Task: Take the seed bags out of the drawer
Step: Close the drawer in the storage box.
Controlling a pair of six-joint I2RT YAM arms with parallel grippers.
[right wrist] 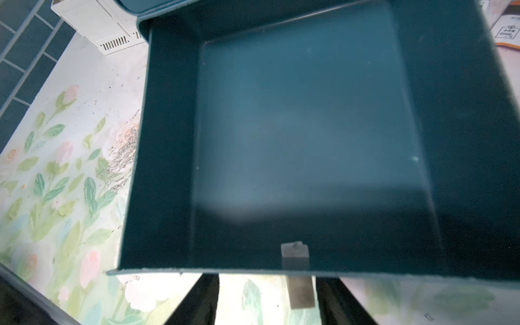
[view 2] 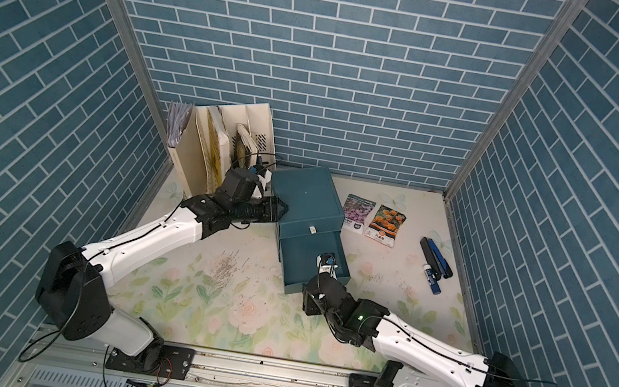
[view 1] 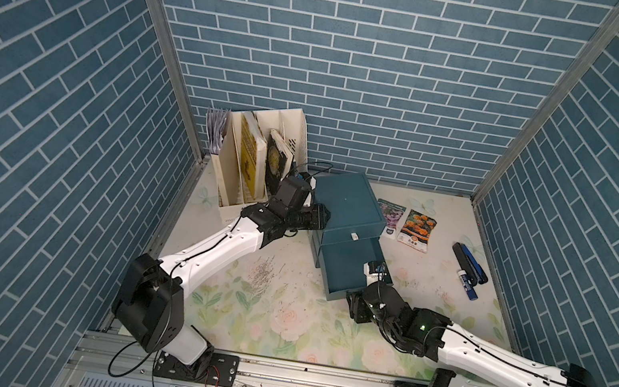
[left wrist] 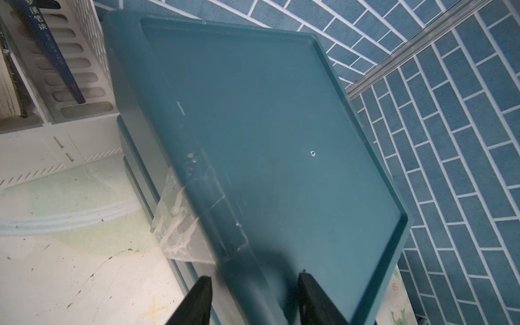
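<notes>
Seed bags (view 2: 357,214) lie flat on the flowered table (view 1: 280,316) in both top views, a purple bag (view 1: 390,217) just beside an orange bag (view 1: 417,229). They sit right of the blue cabinet (view 1: 348,205), outside its pulled-out drawer (view 1: 346,270), with brick walls (view 1: 362,64) around. My left wrist view alone shows my left pincer (left wrist: 254,277) open at the cabinet's edge, blurred up close. My right wrist view alone looks down to the drawer's blue floor, with my right pincer (right wrist: 267,284) apart astride the pull tab (right wrist: 300,292) and one bag's corner cut off.
</notes>
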